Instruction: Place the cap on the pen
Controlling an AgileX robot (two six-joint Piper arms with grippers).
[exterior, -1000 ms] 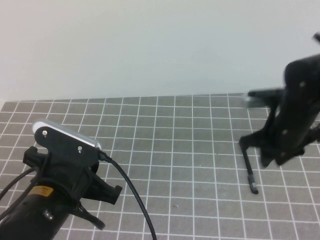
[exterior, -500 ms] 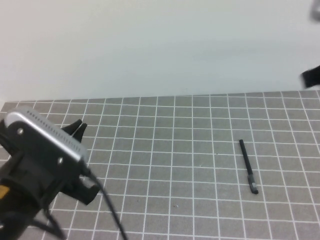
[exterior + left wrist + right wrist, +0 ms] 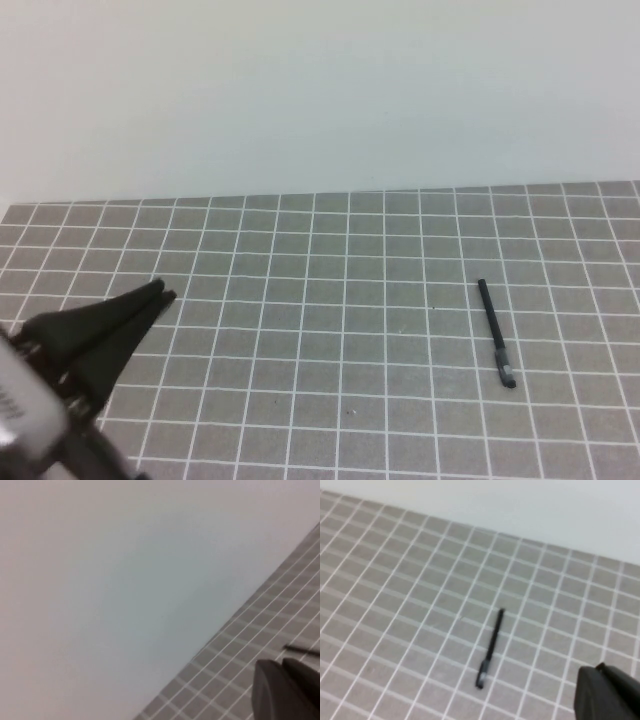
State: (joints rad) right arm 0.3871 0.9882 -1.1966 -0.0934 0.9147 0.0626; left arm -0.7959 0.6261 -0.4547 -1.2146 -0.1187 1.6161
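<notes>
Pen [image 3: 496, 333] lies flat on the gridded worktop [image 3: 350, 300], right of centre, one end toward the back wall, greyish end nearer the robot; whether that end is a cap is too blurred to tell. Nothing touches it. Left pincer [image 3: 158, 293] sits at lower left, well apart, fingers pressed together, empty; arm cut off. Right pincer [image 3: 605, 672] shows only as a dark corner in its wrist view; opening cannot be told.

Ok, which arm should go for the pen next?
Probably the right: the pen lies on the mat's right side, in the right gripper's view. The left gripper, fingers shut, sits far left.
</notes>
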